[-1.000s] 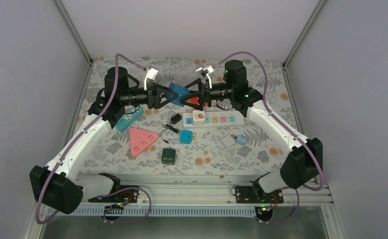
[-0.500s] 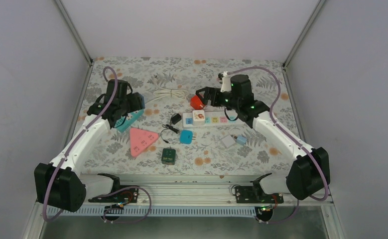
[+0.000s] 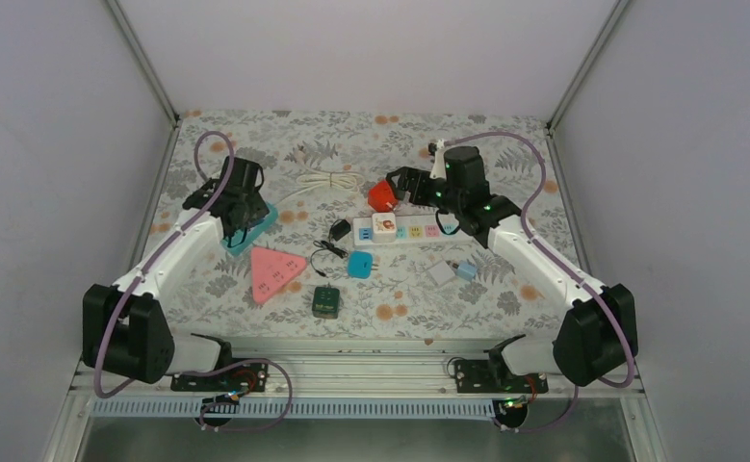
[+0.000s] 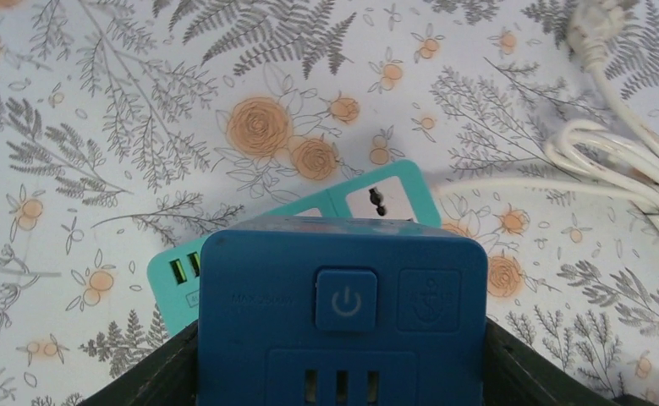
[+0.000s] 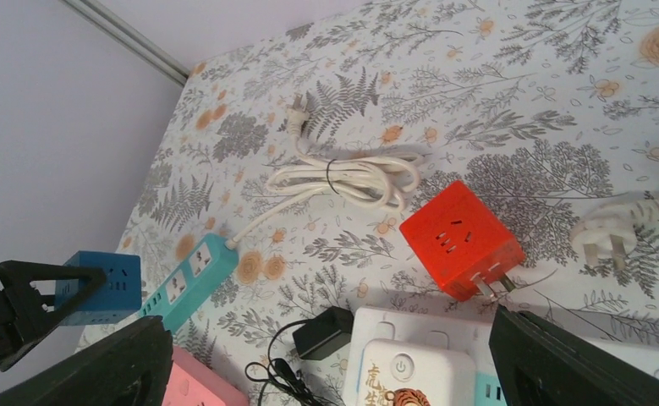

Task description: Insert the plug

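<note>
My left arm had drawn back and down from the middle, so my left gripper (image 4: 340,338) hung over the teal power strip (image 4: 385,190), fingers clamped on either side of the blue cube plug (image 4: 343,271). Whether the cube touched the strip I could not tell. My right gripper (image 3: 400,186) had also moved aside and down, its fingers spread wide and holding nothing. The red cube (image 5: 461,241) lay on the flowered cloth (image 4: 97,101) just ahead of them, its prongs on the side nearest the white power strip (image 3: 419,231). A coiled white cord (image 5: 351,178) lay between my two arms
</note>
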`<act>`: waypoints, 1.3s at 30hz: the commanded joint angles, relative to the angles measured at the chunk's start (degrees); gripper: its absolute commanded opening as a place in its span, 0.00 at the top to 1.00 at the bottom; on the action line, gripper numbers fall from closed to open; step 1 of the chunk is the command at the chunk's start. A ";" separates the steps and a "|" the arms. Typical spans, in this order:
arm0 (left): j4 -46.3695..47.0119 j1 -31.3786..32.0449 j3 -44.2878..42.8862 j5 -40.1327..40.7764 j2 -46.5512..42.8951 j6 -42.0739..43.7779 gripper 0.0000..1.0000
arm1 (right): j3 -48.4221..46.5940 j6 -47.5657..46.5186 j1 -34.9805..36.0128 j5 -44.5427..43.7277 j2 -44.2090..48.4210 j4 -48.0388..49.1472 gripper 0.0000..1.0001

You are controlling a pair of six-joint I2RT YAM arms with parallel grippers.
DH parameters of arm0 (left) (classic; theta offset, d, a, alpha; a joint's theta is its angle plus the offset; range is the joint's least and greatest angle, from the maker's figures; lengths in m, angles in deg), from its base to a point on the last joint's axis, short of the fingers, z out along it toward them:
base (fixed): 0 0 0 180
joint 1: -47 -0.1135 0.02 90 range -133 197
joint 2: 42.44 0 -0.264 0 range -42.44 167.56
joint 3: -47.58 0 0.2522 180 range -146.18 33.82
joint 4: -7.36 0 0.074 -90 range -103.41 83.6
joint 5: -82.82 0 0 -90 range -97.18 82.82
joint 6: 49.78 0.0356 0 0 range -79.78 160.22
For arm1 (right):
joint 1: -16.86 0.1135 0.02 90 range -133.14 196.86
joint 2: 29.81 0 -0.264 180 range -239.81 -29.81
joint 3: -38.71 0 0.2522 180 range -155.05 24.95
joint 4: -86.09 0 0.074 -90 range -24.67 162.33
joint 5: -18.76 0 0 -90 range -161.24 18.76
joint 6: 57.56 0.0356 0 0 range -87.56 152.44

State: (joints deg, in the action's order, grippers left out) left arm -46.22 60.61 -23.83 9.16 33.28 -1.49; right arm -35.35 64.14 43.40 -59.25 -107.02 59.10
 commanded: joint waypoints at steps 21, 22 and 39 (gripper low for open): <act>-0.47 -0.61 -2.99 6.62 9.68 -17.56 0.47 | 0.96 0.95 0.01 -3.66 -1.06 -1.93 0.03; 0.03 -0.68 -2.80 6.46 9.66 -17.31 0.47 | 1.04 0.98 -0.01 -3.64 -1.15 -1.91 0.03; 0.72 -0.64 -2.59 5.39 12.25 -16.48 0.47 | 1.32 0.78 0.02 -2.58 -1.45 -1.92 0.03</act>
State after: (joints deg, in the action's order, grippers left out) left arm -46.30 60.24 -26.59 14.58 45.30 -18.04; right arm -35.04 64.29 43.40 -61.44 -107.99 57.07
